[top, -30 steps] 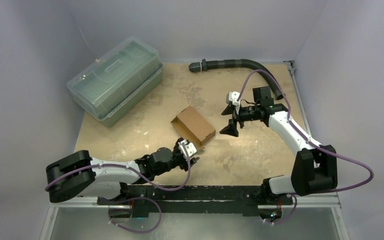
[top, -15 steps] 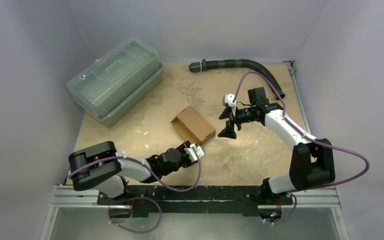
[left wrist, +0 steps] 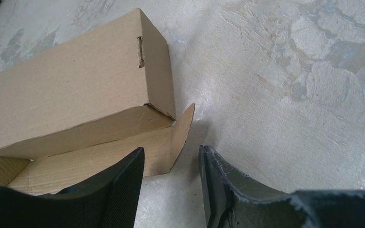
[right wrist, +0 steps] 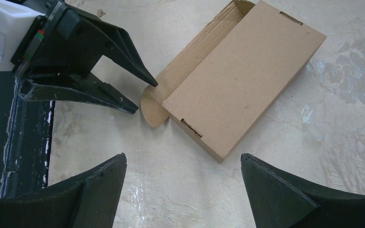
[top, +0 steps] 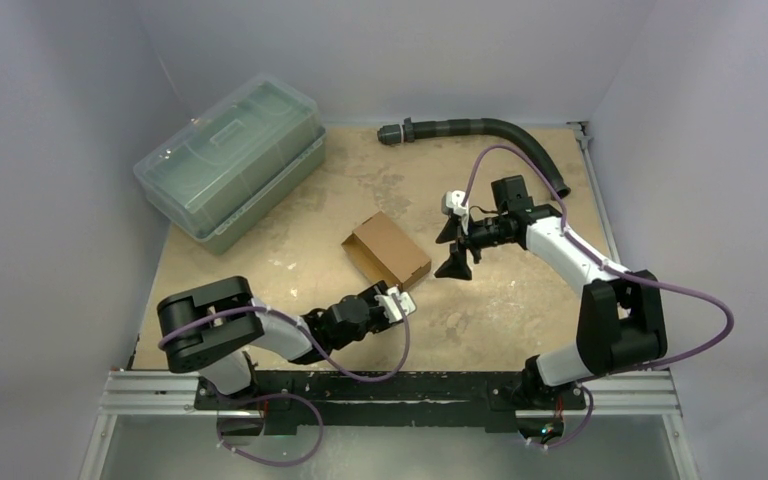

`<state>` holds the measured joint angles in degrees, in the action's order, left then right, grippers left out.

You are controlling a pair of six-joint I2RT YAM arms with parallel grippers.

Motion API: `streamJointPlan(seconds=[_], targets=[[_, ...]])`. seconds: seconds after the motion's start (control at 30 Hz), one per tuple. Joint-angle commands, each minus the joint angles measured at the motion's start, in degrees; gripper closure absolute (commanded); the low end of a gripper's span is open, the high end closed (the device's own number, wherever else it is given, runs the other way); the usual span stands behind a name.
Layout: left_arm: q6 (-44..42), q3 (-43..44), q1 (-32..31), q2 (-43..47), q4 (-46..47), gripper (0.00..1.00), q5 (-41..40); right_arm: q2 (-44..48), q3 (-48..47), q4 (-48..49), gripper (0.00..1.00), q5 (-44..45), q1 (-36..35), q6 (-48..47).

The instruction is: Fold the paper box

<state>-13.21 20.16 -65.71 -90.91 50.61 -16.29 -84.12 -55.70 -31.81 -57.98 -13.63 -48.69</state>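
The paper box point(top: 387, 250) is a brown cardboard carton lying flat mid-table, with one end flap point(left wrist: 183, 128) open toward the near side. It also shows in the left wrist view point(left wrist: 76, 90) and the right wrist view point(right wrist: 242, 76). My left gripper point(top: 398, 301) is low on the table at the box's near end. It is open and empty point(left wrist: 171, 152), and the open flap stands just ahead of its fingertips. It also shows in the right wrist view point(right wrist: 147, 98). My right gripper point(top: 450, 250) is wide open and empty point(right wrist: 183, 156), just right of the box and apart from it.
A large clear greenish lidded plastic bin point(top: 230, 160) stands at the back left. A black corrugated hose point(top: 480, 128) lies along the back right. The black rail of the arm bases point(top: 390, 385) runs along the near edge.
My left gripper has come down a little at the box's near open flap. My right gripper has moved a little left toward the box. The box has not moved.
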Motion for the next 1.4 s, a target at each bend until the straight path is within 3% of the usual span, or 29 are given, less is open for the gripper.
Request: streamJointPlan(seconds=[0.0, 0.47, 0.9, 1.37], targets=[[-1.1, 2.2, -0.3, -1.5, 4.4, 0.56, 0.4, -0.3, -2.4, -0.8, 0.08, -0.1, -0.5, -1.2], [-1.8, 4.1, -0.3, -5.1, 6.3, 0.61, -1.3, -1.9, -3.3, -2.5, 0.09, 0.0, -0.9, -2.3], [0.7, 2.2, -0.3, -4.3, 7.1, 0.94, -4.7, -2.6, -3.3, -2.1, 0.09, 0.4, -0.9, -1.4], [2.8, -0.1, -0.3, -3.8, 9.0, 1.00, -5.7, -9.9, 2.2, 29.2, 0.12, 5.5, -1.0, 45.3]])
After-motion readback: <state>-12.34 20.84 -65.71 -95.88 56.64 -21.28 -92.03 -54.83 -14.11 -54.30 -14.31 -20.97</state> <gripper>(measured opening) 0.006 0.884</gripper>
